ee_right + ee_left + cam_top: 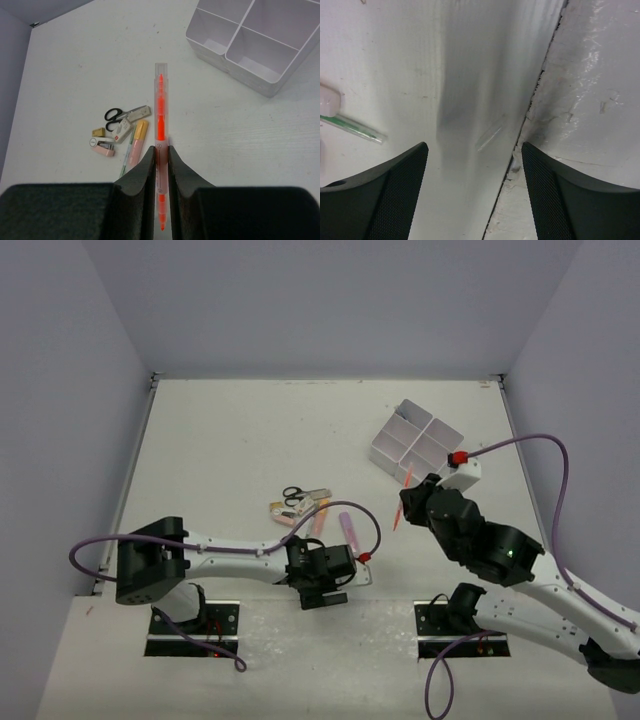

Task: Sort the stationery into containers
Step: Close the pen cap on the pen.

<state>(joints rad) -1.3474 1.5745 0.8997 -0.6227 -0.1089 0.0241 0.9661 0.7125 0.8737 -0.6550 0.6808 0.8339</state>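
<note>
Right gripper (160, 151) clamps orange marker (161, 112). Divided box (274, 86) sits at 1 o'clock, its visible compartments empty. Left gripper (475, 150) is wide, holding nothing. Scissors (116, 114) and pile at 9 o'clock are unsorted.

The top external camera is fixed above and behind both arm bases (190, 622). It looks down and forward from far off, taking in the whole worktop (230, 430) up to the walls (330, 300).

The left wrist camera looks out between its own jaws, very close to the worktop. It shows a seam (532, 100), one pen (355, 127) and part of a pale pink thing.

The right wrist camera rides higher and faces forward and down along its jaws and the orange marker (160, 115) clamped in them. With the top view it shares the divided box (250, 40) and the scissors (117, 114).
</note>
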